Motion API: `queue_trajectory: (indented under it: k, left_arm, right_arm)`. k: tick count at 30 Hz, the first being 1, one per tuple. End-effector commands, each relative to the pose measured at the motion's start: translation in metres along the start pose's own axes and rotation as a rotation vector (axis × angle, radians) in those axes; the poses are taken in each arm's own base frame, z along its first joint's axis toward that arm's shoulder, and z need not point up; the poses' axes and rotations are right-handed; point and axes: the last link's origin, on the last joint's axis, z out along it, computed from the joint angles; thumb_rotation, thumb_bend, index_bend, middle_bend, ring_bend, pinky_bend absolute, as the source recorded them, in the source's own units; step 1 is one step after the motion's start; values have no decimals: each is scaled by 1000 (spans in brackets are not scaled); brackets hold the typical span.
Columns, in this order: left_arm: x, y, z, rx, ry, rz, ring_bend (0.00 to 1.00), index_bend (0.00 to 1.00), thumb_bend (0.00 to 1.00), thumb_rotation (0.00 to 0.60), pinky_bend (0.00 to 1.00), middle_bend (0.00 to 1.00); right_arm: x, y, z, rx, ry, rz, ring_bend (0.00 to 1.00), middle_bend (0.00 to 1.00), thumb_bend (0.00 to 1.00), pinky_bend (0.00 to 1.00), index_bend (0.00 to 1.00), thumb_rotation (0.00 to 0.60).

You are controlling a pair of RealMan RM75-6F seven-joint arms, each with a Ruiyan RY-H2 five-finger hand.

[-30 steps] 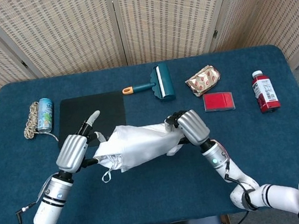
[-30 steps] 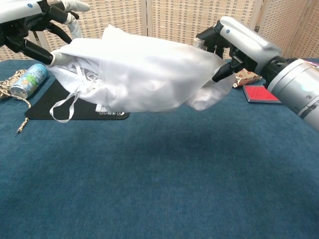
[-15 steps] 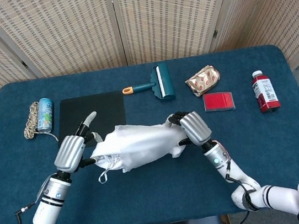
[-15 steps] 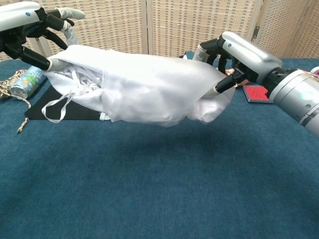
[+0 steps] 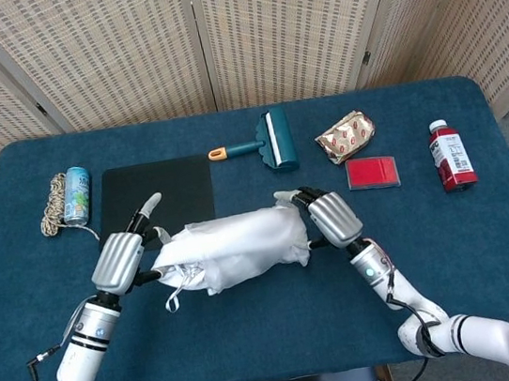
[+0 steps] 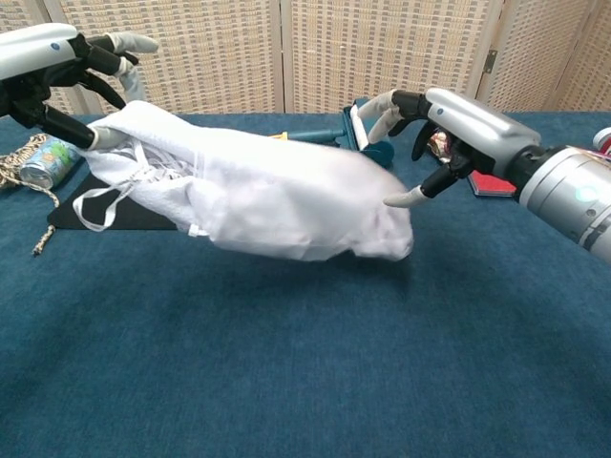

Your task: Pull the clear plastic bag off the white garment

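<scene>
The blue surface [image 5: 257, 342] carries everything, and near its middle lies the bundle that matters: the white garment [image 6: 277, 196] inside its clear bag [image 5: 241, 230], which in these views is hard to tell apart from the cloth itself. The bundle slopes, raised at the robot's left end and sagging onto the surface at the right end, which fits the right hand having just let that end go. The left hand [image 5: 124, 258] grips the raised end, its fingers [image 6: 105, 57] closed on the gathered edge where a loop of cord hangs down; that hold looks meant to anchor the garment. The right hand [image 5: 331, 218] sits just beside the other end with its fingers [image 6: 406, 197] spread and holding nothing, so a fresh pinch on the loose plastic seems to be what the next move needs. Behind the bundle a black mat [image 5: 178, 187] lies flat. Further back are a teal lint roller [image 5: 271, 139], a white-capped bottle [image 5: 451, 154] standing upright with dark red drink inside, a red card holder [image 5: 373, 173], a foil snack packet [image 5: 345, 136], a drink can [image 5: 75, 195] and a coil of rope [image 5: 52, 206], all well apart from the work.
</scene>
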Motion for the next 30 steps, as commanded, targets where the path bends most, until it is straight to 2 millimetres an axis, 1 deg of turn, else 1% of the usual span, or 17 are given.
queue_trajectory:
  k: [1,7,8,9,10,12,13,14,15,16,17,18,20,23,30]
  left_arm:
    - [-4,-1,-1,4,-10,-1,0,728,509,600,212,0]
    - [-12,0,-1,0,-23,8,0,728,508,600,212,0]
    - [-13,0,-1,-1,-23,8,0,728,508,600,212,0]
    - [-13,0,-1,-1,-23,8,0,728,508,600,212,0]
    - [-13,0,-1,-2,-22,9,0,728,509,600,212,0]
    - [-13,0,-1,-2,-22,10,0,728,508,600,212,0]
    - [-13,0,-1,-1,-22,11,0,728,508,600,212,0]
    - [-14,0,-2,-1,-23,11,0,728,508,600,211,0]
    - [-14,0,-2,0,-23,10,0,728,508,600,211,0]
    - [-14,0,-2,0,-23,11,0,728,508,600,212,0]
    - [-14,-1,-2,1,-23,11,0,728,509,600,212,0]
    - [-14,-1,-2,1,-24,11,0,728,509,600,211,0]
    - [-15,-1,-2,2,-26,11,0,728,509,600,211,0]
    - [-15,-1,-2,3,-27,11,0,728,509,600,211,0]
    - [-15,-2,-2,4,-28,14,0,728,509,600,212,0]
  right_arm:
    - [-1,4,-3,-23,-37,-18,169,221,0,358,126,600]
    - [6,6,-8,-31,-47,-43,164,208,0,350,121,600]
    - [9,7,-9,-30,-42,-56,182,221,0,357,121,600]
    - [11,7,-9,-31,-38,-69,221,253,0,382,121,600]
    - [14,8,-9,-31,-33,-83,283,310,0,430,123,600]
    - [18,8,-8,-31,-34,-107,435,460,0,575,133,600]
    - [19,9,-7,-36,-43,-116,574,597,0,706,148,600]
    - [20,10,-7,-40,-56,-125,690,713,0,809,169,600]
    - [21,10,-6,-45,-68,-137,774,797,0,879,191,600]
    - [21,11,-4,-52,-80,-150,856,880,0,940,216,600]
    - [20,12,-3,-60,-91,-156,922,941,0,976,238,600]
    - [20,13,-2,-67,-102,-161,963,976,0,994,254,600]
    - [18,14,2,-81,-126,-170,999,1000,0,1000,281,600]
    - [16,14,9,-95,-144,-179,1000,1000,0,1000,305,600]
    - [11,12,28,-103,-172,-214,1000,1000,0,1000,311,600]
